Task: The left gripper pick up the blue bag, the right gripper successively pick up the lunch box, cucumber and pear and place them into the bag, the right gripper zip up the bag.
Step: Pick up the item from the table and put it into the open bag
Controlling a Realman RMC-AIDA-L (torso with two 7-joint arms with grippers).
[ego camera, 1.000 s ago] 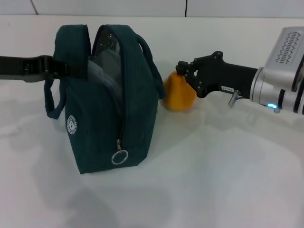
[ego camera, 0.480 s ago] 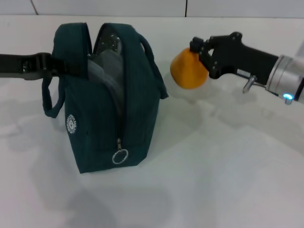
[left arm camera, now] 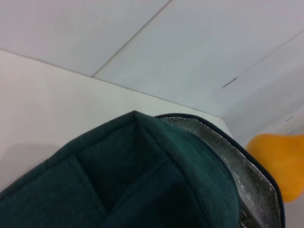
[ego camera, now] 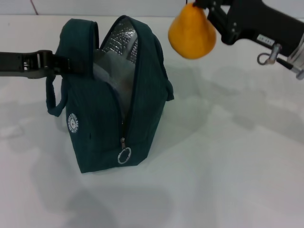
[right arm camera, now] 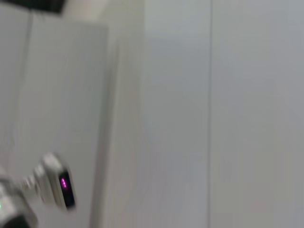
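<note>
Yellow-orange pear point(ego camera: 192, 34) hangs in the air, clamped at its top between the jaws of the black right gripper point(ego camera: 205, 4), up and to the right of the dark teal fabric bag point(ego camera: 111, 97). That bag stands unzipped on the white desk point(ego camera: 228, 156), foil lining showing. The all-black left gripper point(ego camera: 61, 65) pinches the bag's left upper edge.
</note>
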